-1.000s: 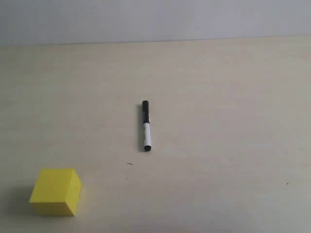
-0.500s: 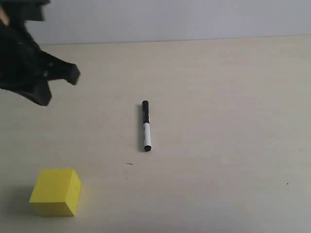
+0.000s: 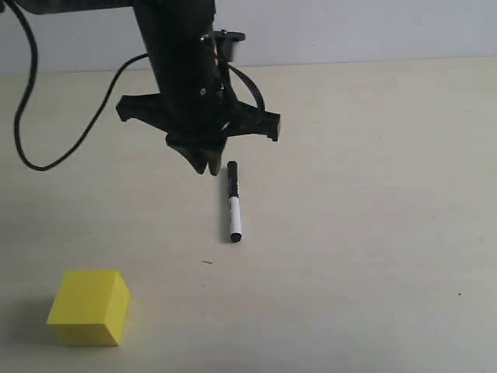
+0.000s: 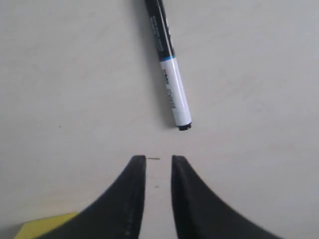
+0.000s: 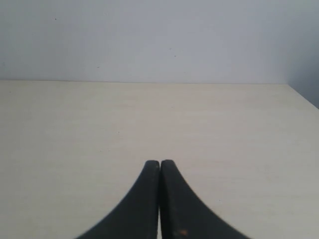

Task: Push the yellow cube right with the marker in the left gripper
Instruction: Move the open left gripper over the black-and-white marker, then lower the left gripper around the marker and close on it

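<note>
Down over the pale table with the left gripper, tips pointing at the surface, black cable looping off behind the arm. Placed just left of the marker in the exterior view, level with its black-capped far end, no contact visible. Hard to tell how high above the table. Parted only a little, as seen from the left wrist view: two dark curved fingers with a narrow slit of bare table between them, gripping nothing at all. Lying flat and loose just beyond those tips, the marker, white barrel and small black end nearest them, long black cap pointing away, slightly tilted off the line of the slit. Well apart from all this, down in the near left corner of the exterior view, the yellow cube, sitting square on the table, untouched, only a sliver of a yellow corner peeking in at the edge of the left wrist view. Over to the right gripper: pressed fully together, tip against tip, empty, facing open table and a plain wall.
</note>
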Tool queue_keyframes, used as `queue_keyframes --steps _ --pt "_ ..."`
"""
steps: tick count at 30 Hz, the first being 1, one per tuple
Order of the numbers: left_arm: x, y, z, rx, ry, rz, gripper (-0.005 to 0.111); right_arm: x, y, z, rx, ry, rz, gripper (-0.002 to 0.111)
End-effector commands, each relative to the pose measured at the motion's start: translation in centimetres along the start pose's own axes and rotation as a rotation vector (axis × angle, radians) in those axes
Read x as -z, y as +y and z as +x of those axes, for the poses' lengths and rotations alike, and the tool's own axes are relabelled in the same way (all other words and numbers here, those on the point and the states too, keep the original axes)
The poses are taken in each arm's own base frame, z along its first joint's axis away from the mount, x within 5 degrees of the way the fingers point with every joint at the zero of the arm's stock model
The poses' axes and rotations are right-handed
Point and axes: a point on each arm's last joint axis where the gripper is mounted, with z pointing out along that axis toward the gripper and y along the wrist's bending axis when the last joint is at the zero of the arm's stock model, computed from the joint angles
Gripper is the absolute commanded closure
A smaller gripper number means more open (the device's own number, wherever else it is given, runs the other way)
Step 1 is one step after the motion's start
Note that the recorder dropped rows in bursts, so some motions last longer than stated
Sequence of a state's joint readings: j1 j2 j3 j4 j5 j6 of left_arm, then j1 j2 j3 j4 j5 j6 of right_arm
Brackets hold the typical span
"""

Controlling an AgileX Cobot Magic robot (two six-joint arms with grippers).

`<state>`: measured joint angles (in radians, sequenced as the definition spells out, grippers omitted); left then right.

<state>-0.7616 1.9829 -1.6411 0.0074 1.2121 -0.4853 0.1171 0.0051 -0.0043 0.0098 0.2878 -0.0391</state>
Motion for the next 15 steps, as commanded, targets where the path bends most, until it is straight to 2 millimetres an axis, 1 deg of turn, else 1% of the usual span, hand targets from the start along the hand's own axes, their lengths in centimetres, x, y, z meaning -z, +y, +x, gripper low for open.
queue_keyframes --steps 1,3,5,9,12,15 --pt "-1.8 -1.1 -0.4 0.033 0.045 0.031 0.063 0.0 0.0 0.1 -0.001 -0.004 0.006 0.108" --pt "-2.9 -1.3 -0.5 0.041 0.066 0.038 0.053 0.0 0.0 0.1 -0.001 -0.004 0.006 0.108" --pt "-3.9 -1.5 -0.8 0.044 0.066 0.043 0.049 0.0 0.0 0.1 -0.001 -0.004 0.006 0.108" --pt "-5.5 -1.8 -1.4 0.058 0.035 0.058 0.049 0.0 0.0 0.1 -0.001 -0.004 0.006 0.108" --pt "-6.4 -1.9 -1.8 0.107 0.016 0.067 0.049 0.0 0.0 0.1 -0.001 -0.004 0.006 0.108" --pt "-7.0 -2.0 -2.0 0.115 0.008 0.067 0.049 0.0 0.0 0.1 -0.001 -0.004 0.006 0.108"
